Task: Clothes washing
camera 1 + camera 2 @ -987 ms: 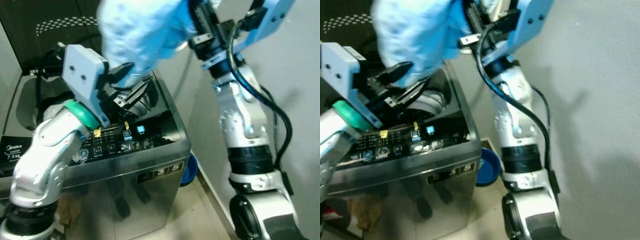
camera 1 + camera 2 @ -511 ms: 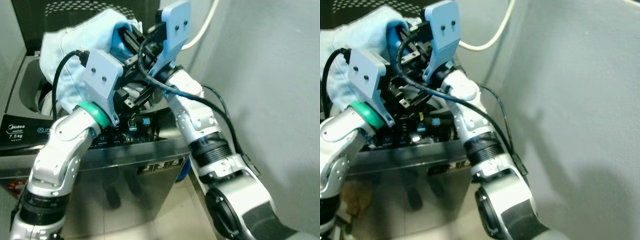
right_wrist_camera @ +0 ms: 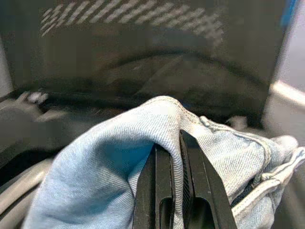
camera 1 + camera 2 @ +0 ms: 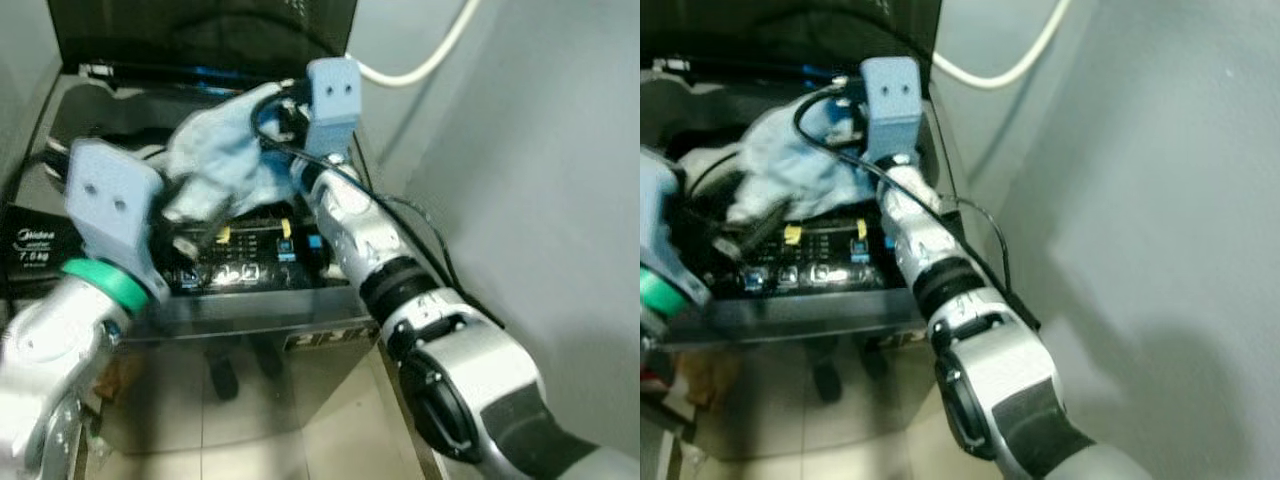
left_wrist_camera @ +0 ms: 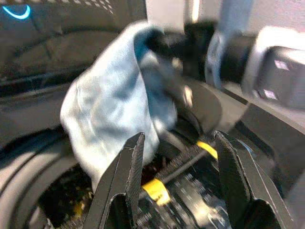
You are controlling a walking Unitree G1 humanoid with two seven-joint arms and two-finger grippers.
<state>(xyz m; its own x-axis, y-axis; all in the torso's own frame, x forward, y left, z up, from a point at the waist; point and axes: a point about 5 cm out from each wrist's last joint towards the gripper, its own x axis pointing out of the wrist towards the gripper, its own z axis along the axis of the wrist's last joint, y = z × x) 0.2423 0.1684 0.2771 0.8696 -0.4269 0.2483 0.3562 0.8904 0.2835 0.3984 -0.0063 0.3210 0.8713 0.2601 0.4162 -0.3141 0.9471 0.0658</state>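
A light blue denim garment (image 4: 215, 160) hangs over the open top of the washing machine (image 4: 250, 270). My right gripper (image 3: 177, 143) is shut on a fold of the denim (image 3: 119, 162), and its wrist block (image 4: 333, 90) stands just right of the cloth. My left gripper (image 5: 178, 138) is open in front of the garment (image 5: 114, 105) and above the control panel, with nothing between its fingers (image 5: 128, 162). The dark drum opening (image 5: 47, 191) lies under the cloth. The machine's lid (image 4: 200, 20) stands raised at the back.
A grey wall runs close along the machine's right side, with a white hose (image 4: 430, 60) on it. A tiled floor (image 4: 250, 430) shows in front of the steel cabinet. A Midea label (image 4: 30, 245) marks the panel's left end.
The camera has tilted and shifted. My right gripper has brought the garment down from high up to just over the machine's top. My left gripper has moved down and to the left, close to the cloth.
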